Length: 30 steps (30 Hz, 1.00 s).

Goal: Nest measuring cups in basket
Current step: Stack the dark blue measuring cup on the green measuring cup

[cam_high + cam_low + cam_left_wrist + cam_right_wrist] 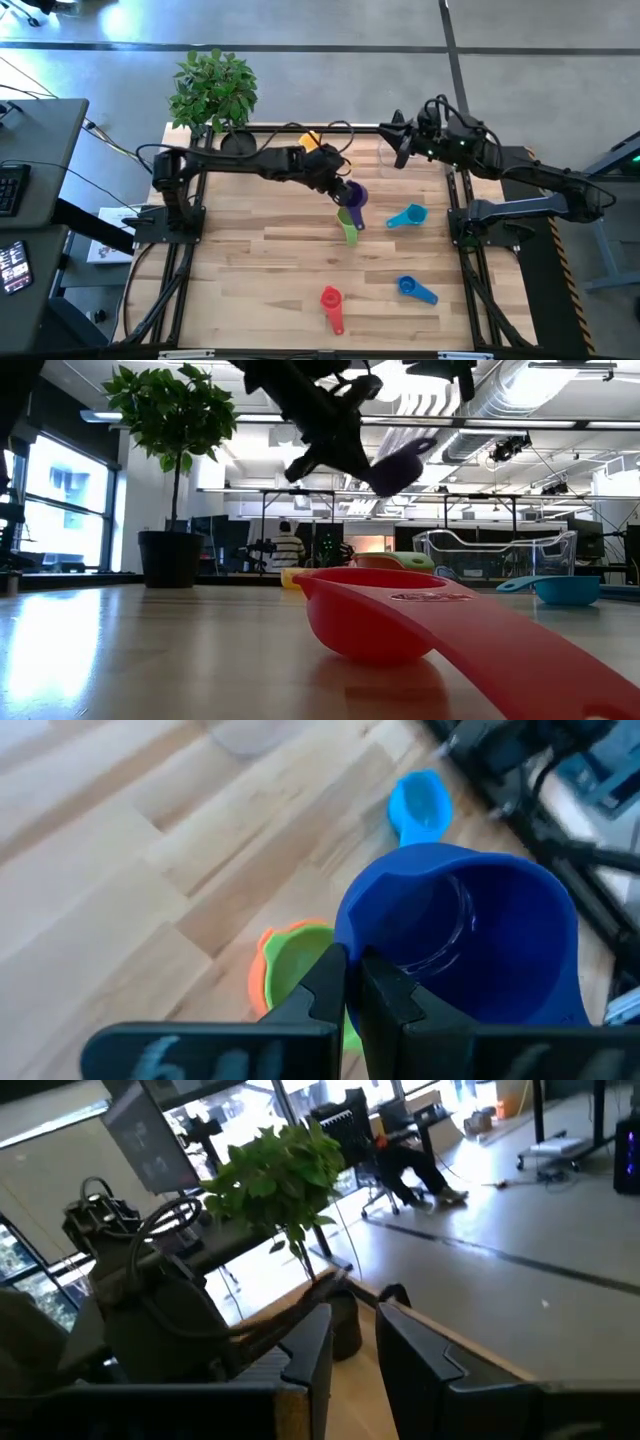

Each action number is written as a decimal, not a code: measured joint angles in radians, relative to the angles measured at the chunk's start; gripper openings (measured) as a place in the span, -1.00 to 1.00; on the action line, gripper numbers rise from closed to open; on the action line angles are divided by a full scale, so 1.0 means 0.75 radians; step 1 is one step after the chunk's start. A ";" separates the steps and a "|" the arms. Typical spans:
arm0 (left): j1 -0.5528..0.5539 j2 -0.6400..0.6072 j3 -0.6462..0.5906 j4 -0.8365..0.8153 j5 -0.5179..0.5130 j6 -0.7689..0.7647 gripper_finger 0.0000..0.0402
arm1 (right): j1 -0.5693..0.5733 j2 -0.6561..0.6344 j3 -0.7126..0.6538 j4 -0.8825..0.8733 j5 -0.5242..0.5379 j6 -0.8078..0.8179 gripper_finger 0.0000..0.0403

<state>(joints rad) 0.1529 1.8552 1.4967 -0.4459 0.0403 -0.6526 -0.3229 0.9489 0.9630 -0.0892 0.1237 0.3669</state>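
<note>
Clamped by its thin rim in the left gripper (350,982), the light, stiff, slippery purple measuring cup (470,940) is held above the green cup (300,965).

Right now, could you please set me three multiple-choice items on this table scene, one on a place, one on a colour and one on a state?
1. Where is the purple measuring cup?
A. Lying by the red cup
B. Raised above the green cup, in the left gripper
C. Under the plant

2. What colour is the cup lying nearest the table's front edge in the high view?
A. Red
B. Yellow
C. Purple

3. How is the left gripper?
A. Wide open over bare wood
B. Out of view
C. Shut on the purple cup's rim

Key: 1 B, the low view shows it in the air, and the high view over the green measuring cup. 2 A, the red measuring cup lies there. 3 C, its fingers pinch the cup's wall in the left wrist view.
</note>
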 joint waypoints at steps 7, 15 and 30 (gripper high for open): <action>0.000 0.073 0.000 -0.003 0.048 0.004 -0.98 | 0.000 0.000 0.000 -0.034 0.001 0.029 -0.64; -0.003 0.113 -0.002 -0.051 0.055 -0.066 -0.98 | 0.000 0.000 0.000 -0.061 0.001 0.034 -0.64; -0.004 0.113 -0.002 -0.112 0.038 -0.083 -0.98 | 0.000 0.000 0.000 -0.071 0.004 0.034 -0.64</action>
<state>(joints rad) 0.1501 1.9400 1.4956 -0.5300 0.0689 -0.7151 -0.3229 0.9489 0.9630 -0.1421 0.1265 0.3926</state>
